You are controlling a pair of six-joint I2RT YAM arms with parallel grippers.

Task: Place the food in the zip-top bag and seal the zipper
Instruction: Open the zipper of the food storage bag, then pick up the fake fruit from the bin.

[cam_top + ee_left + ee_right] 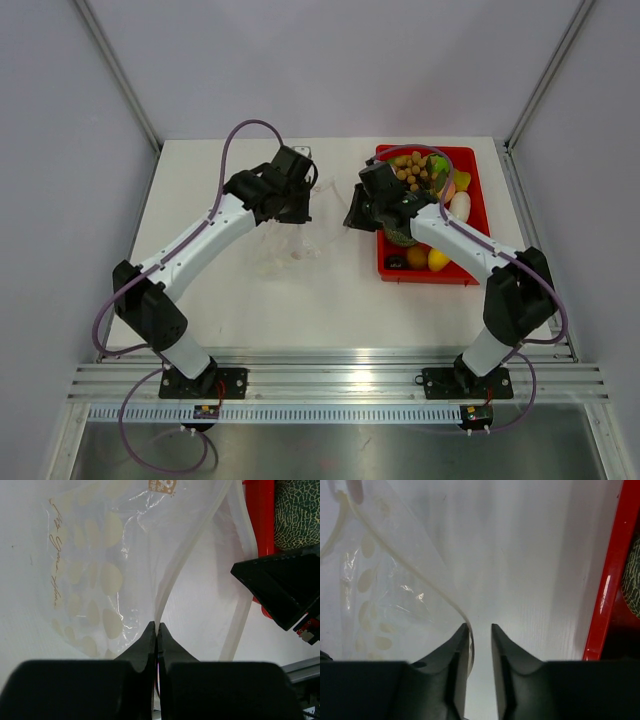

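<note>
The step in hand is spreading the mouth of the zip-top bag [95,570], which hangs from the left gripper above the table [330,300], left of the red tray [425,279]. The left gripper [157,626] is clamped tight on the zipper [176,575]. The right gripper [479,626] stands slightly parted, the opposite lip loose against one finger; it probably needs to pinch that lip or fetch food [438,260] from the tray.

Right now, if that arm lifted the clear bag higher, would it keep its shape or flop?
Probably flop: the bag looks thin and crinkled, its rim bending in curves from the left gripper pinching it. Likely very light, as it seems empty. The glossy film might slip.
</note>
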